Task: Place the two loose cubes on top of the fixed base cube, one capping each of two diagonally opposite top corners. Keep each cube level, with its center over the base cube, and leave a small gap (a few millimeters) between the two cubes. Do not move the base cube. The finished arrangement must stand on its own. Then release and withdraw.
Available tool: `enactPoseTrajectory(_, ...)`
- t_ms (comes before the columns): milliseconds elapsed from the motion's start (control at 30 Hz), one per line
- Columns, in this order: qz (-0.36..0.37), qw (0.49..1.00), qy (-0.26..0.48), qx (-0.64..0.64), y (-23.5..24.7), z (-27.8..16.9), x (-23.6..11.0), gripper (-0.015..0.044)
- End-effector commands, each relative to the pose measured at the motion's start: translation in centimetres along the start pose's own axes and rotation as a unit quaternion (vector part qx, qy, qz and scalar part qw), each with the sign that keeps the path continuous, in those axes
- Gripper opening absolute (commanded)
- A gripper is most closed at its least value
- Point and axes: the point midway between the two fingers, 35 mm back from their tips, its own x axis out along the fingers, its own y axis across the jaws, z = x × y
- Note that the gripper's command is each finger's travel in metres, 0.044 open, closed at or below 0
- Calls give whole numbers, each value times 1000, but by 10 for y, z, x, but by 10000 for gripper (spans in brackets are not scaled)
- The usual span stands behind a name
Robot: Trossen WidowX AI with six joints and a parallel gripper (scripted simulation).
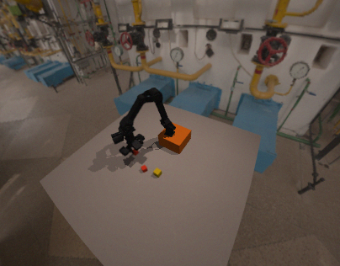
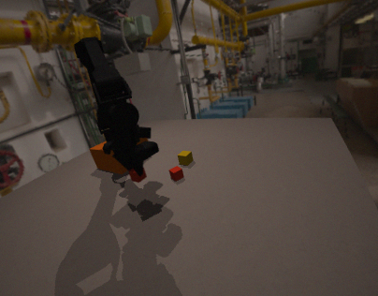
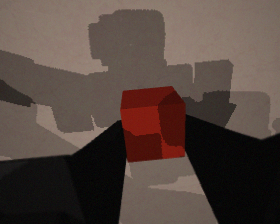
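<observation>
My gripper [image 1: 132, 150] [image 2: 138, 171] [image 3: 151, 124] is shut on a red cube [image 1: 135, 152] [image 2: 138, 176] [image 3: 141, 121], with one dark finger on each side of it. The held cube is raised a little above the table. Whether it is exactly level, I cannot tell. Another red cube [image 1: 144, 168] [image 2: 176, 173] lies on the table, close to the yellow base cube [image 1: 157, 172] [image 2: 185, 157] but apart from it. The yellow cube looks slightly larger than the red ones, and nothing lies on its top. Neither of these two shows in the wrist view.
A large orange block [image 1: 177, 137] [image 2: 107, 159] stands at the arm's base, behind the cubes in the top view. The grey table [image 1: 178, 210] [image 2: 273, 211] carries the arm's broad shadow around and under the gripper. Blue units and pipes stand beyond the table's edge.
</observation>
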Motion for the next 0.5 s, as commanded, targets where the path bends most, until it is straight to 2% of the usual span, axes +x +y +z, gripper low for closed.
enactPoseTrajectory(0,-2,1000,-1,-2,-1,0,-8,105)
enactPoseTrajectory(467,1,1000,-4,-3,1,1,-30,105)
